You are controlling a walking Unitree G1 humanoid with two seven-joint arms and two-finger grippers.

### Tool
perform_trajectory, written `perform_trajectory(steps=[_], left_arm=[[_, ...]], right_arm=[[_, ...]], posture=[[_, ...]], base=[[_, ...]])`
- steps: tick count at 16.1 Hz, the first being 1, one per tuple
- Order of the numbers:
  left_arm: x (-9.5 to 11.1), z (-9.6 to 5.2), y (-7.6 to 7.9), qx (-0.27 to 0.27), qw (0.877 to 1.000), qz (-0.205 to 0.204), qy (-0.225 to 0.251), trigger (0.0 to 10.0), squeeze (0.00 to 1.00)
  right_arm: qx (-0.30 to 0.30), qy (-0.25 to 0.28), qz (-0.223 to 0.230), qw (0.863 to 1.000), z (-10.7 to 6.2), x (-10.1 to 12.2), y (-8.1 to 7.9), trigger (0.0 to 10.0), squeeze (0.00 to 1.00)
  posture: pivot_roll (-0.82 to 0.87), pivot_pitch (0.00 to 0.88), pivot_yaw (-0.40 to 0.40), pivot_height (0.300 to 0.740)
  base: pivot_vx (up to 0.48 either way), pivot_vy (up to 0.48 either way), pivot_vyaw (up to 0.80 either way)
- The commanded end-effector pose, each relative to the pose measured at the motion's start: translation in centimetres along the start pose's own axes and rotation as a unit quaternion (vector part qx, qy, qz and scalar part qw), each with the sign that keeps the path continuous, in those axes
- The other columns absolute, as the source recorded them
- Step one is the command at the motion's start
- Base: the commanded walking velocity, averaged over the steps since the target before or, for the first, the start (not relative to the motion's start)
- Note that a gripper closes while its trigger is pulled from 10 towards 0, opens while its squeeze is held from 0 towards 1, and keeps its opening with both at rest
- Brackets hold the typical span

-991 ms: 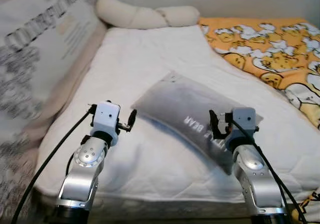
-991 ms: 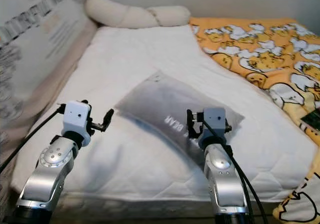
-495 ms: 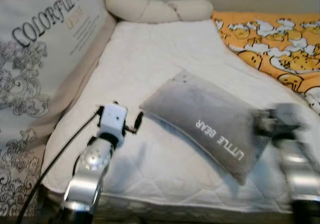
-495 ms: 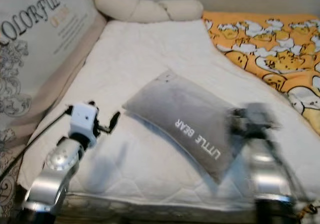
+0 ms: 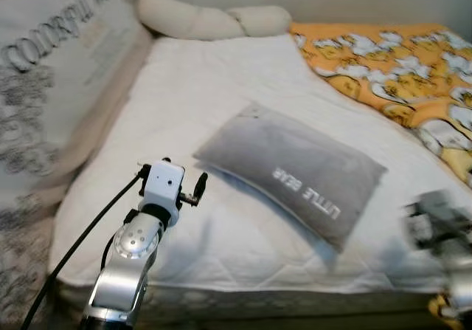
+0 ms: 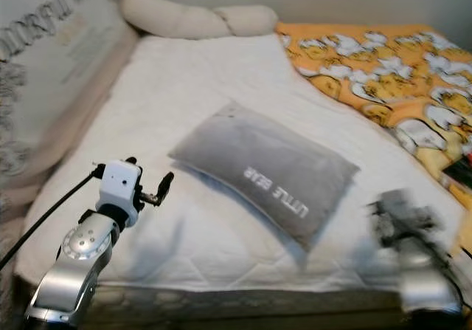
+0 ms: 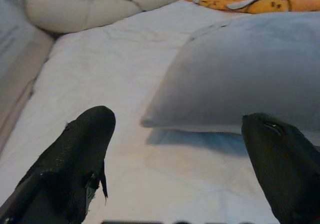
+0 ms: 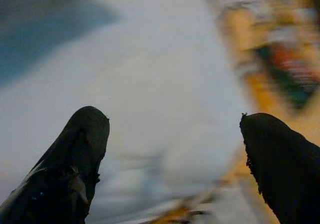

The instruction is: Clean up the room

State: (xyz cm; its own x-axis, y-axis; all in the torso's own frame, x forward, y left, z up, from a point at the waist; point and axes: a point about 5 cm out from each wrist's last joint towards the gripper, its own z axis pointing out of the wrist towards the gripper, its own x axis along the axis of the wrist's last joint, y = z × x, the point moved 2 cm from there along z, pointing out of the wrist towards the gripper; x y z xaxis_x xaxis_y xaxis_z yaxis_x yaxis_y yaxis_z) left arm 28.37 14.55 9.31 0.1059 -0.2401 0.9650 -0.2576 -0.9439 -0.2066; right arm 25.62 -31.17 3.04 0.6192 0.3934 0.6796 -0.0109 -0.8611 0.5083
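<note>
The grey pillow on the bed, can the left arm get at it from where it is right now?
Probably yes. The left gripper hangs open beside the grey pillow, with bare white mattress between them.

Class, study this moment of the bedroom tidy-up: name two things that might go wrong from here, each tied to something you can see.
1. The right gripper is motion-blurred near the mattress edge; moving fast, it might strike the edge.
2. The grey pillow lies loose and askew; the open left gripper, hovering beside its corner, may push it away rather than grip it.
</note>
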Motion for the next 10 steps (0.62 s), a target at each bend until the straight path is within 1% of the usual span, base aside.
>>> perform_trajectory(steps=[1, 2, 3, 4, 5, 6, 8, 9, 10], left_arm=[[0.6, 0.2, 0.0, -0.003, 1.000, 0.006, 0.006, 10.0, 0.00], [0.7, 0.2, 0.0, -0.005, 1.000, 0.007, 0.007, 10.0, 0.00], [0.7, 0.2, 0.1, -0.006, 1.000, 0.007, 0.007, 10.0, 0.00], [0.7, 0.2, 0.1, -0.007, 1.000, 0.008, 0.007, 10.0, 0.00], [0.7, 0.2, 0.0, -0.006, 1.000, 0.008, 0.007, 10.0, 0.00], [0.8, 0.2, 0.0, -0.006, 1.000, 0.009, 0.008, 10.0, 0.00], [0.8, 0.2, -0.2, -0.004, 1.000, 0.009, 0.007, 10.0, 0.00], [0.8, 0.1, -0.2, -0.004, 1.000, 0.009, 0.007, 10.0, 0.00], [0.8, 0.1, -0.2, -0.003, 1.000, 0.009, 0.007, 10.0, 0.00]], right_arm=[[0.052, 0.058, 0.008, 0.997, -0.3, 2.6, -1.9, 10.0, 0.00], [0.090, 0.089, 0.006, 0.992, -0.7, 4.0, -3.9, 10.0, 0.00], [0.099, 0.096, 0.004, 0.991, -0.8, 4.3, -4.4, 10.0, 0.00], [0.144, 0.121, 0.005, 0.982, -1.4, 5.4, -6.3, 10.0, 0.00], [0.199, 0.149, 0.000, 0.969, -2.5, 6.8, -8.1, 10.0, 0.00], [0.229, 0.162, -0.004, 0.960, -3.3, 7.4, -9.0, 10.0, 0.00], [0.296, 0.188, -0.005, 0.936, -5.0, 8.7, -10.6, 10.0, 0.00], [0.315, 0.197, -0.007, 0.928, -5.5, 9.1, -11.0, 10.0, 0.00], [0.341, 0.209, 0.001, 0.917, -6.4, 9.7, -11.5, 10.0, 0.00]], posture=[[0.05, 0.000, 0.022, 0.740], [0.05, 0.000, 0.023, 0.740], [0.05, 0.000, 0.023, 0.740], [0.05, 0.000, 0.023, 0.740], [0.06, 0.000, 0.021, 0.740], [0.06, 0.000, 0.020, 0.740], [0.06, 0.000, 0.019, 0.740], [0.06, 0.000, 0.019, 0.740], [0.06, 0.000, 0.018, 0.740]], base=[[0.000, 0.000, 0.00], [0.000, 0.000, 0.00], [0.000, 0.000, 0.00], [0.000, 0.000, 0.00], [0.000, 0.000, 0.00], [0.000, 0.000, 0.00], [0.000, 0.000, 0.00], [0.000, 0.000, 0.00], [0.000, 0.000, 0.00]])
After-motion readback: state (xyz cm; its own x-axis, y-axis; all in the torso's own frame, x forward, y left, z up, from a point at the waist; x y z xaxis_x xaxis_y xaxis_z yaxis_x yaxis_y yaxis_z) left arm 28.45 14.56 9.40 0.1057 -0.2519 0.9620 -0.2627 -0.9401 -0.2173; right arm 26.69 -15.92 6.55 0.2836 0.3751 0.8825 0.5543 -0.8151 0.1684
